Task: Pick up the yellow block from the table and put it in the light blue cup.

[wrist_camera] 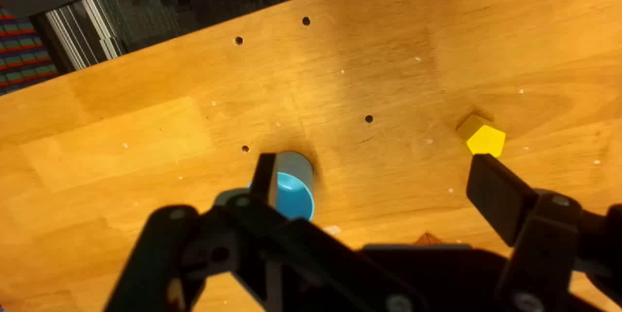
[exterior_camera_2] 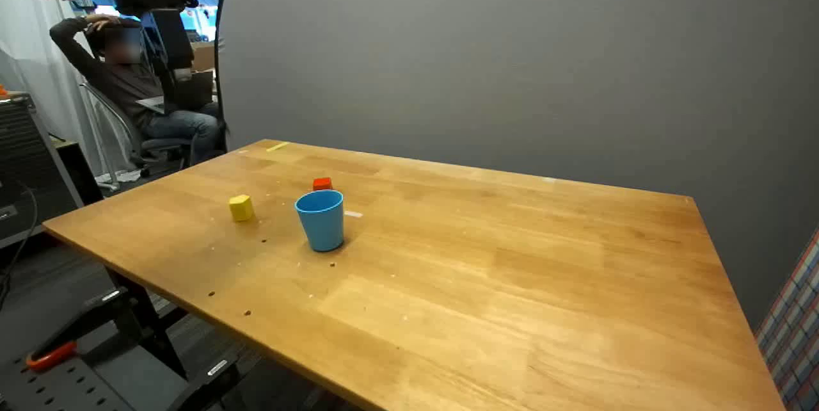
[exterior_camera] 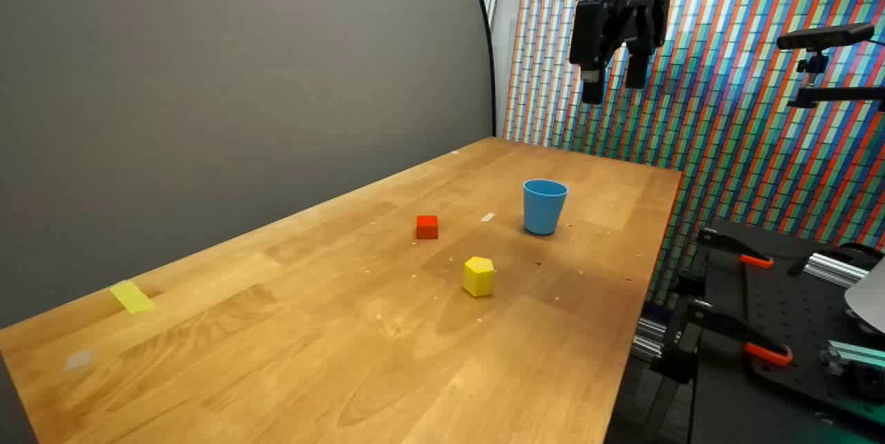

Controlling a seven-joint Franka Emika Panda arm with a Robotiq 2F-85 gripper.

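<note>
Overhead: black gripper, one, raised well clear of the table, a long light-brown wooden top. Its fingers stand spread, a broad gap between them.

Yellow block: one, five-sided, on the table below the gripper, the two well apart. In the wrist view it shows just past the tip of one finger.

Light blue cup: one, upright, mouth up, on the table below the gripper. In the wrist view the opposite finger hides part of it.

Red block: one, small, on the table below the gripper, whose body hides most of it in the wrist view.

White scrap: flat, below the gripper, between cup and red block.

Pale yellow scrap: flat, near the table's edge, farther from the gripper than either block.

Clamps: two in an exterior view, black with orange handles, beside the table and lower than the gripper.

Patterned wall: multicoloured, behind the gripper in an exterior view.

Seated person: face blurred, one arm raised to the head, laptop on lap; partly hidden behind the gripper in an exterior view.
</note>
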